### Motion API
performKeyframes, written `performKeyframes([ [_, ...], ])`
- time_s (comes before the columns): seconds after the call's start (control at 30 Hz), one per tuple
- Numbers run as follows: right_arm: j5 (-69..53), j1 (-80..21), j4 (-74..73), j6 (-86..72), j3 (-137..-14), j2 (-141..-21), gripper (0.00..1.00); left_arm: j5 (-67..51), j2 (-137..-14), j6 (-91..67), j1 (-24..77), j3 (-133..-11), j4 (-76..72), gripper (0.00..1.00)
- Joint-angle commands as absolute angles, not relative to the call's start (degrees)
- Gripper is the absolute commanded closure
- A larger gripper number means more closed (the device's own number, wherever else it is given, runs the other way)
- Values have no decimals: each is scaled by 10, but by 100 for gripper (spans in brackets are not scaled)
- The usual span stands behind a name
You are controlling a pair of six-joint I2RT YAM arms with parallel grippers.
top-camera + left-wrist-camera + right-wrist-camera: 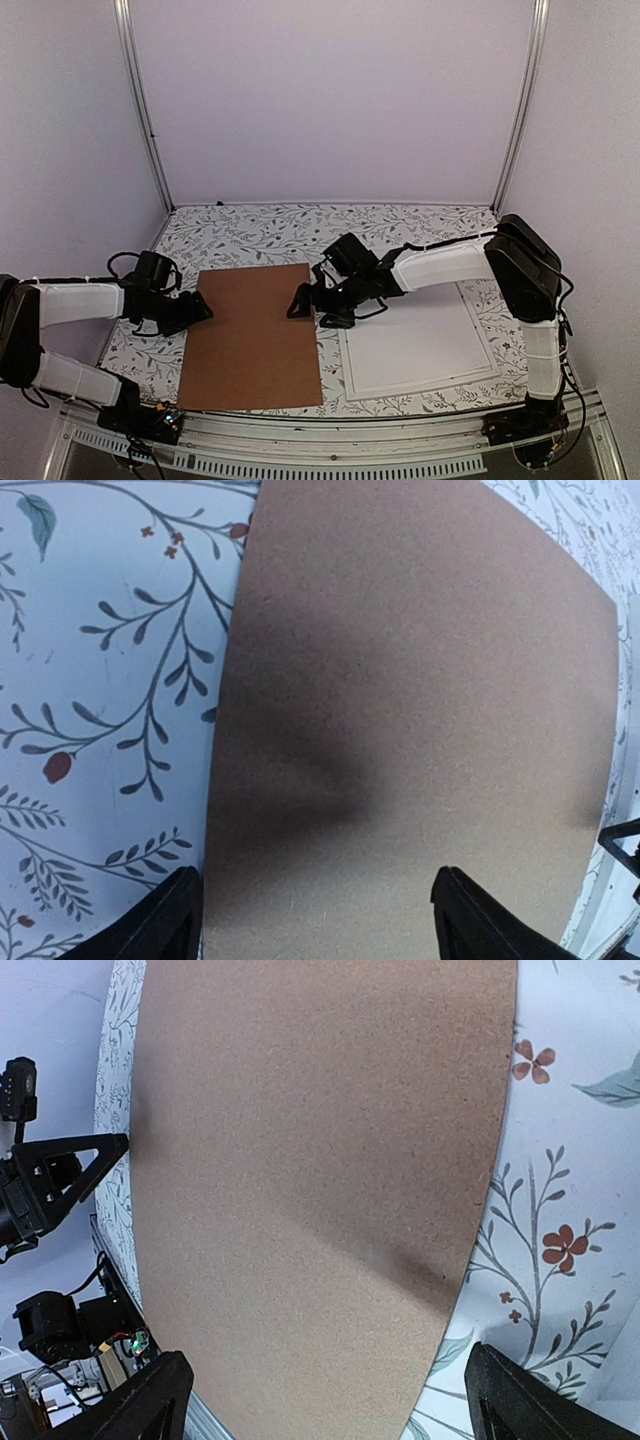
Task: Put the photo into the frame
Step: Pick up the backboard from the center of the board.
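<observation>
The photo shows in every view. The white frame (pixel 420 345) lies flat on the right of the table, its inside plain white. The photo, a brown board (pixel 250 340), lies flat left of it. My left gripper (pixel 205 310) stands open at the board's left edge, its fingers astride that edge in the left wrist view (pixel 318 880) over the board (pixel 400 680). At the board's upper right edge my right gripper (pixel 300 305) is open, low over the board (pixel 300 1160) in its own view (pixel 330 1360). Neither gripper holds anything.
The table wears a floral-patterned cloth (pixel 260 235). Metal posts (pixel 145 110) and white walls close off the back and sides. A metal rail (pixel 330 430) runs along the near edge by the arm bases.
</observation>
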State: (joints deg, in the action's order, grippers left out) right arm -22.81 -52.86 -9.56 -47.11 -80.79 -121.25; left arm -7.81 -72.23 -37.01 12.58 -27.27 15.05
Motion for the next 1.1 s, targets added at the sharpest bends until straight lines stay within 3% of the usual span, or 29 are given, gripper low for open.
performKeyframes([
  [0.0,-212,-529,-136,-458,-824,-1221,1,-142,-759,-367,126,-265,142,18],
  [0.63,-194,-521,-206,-447,-877,-1255,1,-186,-676,-431,167,-204,116,23],
  [1.07,-314,-521,-64,-483,-838,-1213,7,-199,-694,-443,180,-180,63,24],
])
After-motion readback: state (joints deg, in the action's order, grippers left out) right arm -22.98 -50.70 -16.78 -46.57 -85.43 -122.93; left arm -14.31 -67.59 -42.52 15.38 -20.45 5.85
